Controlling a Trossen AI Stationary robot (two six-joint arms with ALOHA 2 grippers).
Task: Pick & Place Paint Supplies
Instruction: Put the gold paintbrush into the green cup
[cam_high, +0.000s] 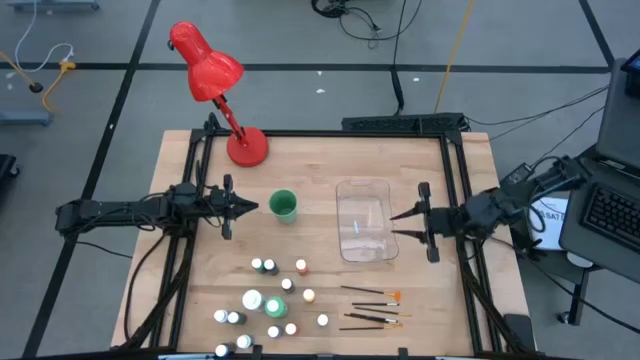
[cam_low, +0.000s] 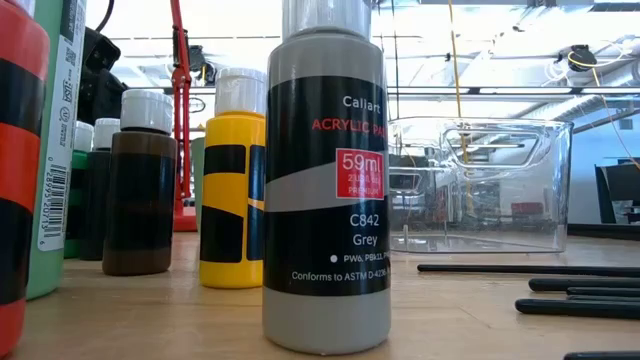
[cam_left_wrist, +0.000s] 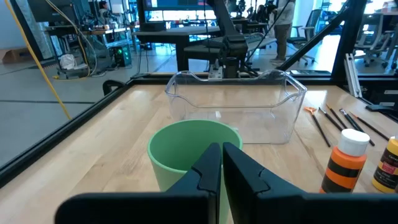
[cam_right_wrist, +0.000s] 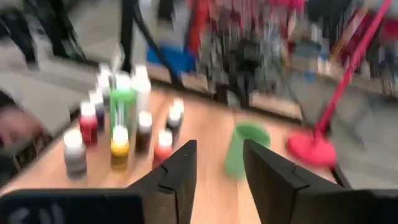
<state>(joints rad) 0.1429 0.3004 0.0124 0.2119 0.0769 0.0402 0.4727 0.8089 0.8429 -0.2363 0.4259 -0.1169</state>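
1. Left gripper (cam_high: 252, 207): clenched, empty, just left of green cup (cam_high: 284, 205).
2. Right gripper (cam_high: 397, 223): fingers parted, empty, at clear bin (cam_high: 363, 190) right wall.
3. Bottles (cam_high: 270, 300) and brushes (cam_high: 370, 307): near table edge.

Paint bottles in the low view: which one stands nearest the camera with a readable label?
The grey bottle, labelled Grey, fills the middle; the yellow bottle and brown bottle stand behind.

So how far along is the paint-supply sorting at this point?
Nothing looks done: the clear bin and green cup both look empty. Nothing is in hand: the left gripper is shut and empty beside the cup, and the right gripper is open by the bin's edge, holding nothing. All of it is left: the bottles stand clustered at the table's front and the brushes lie beside them.
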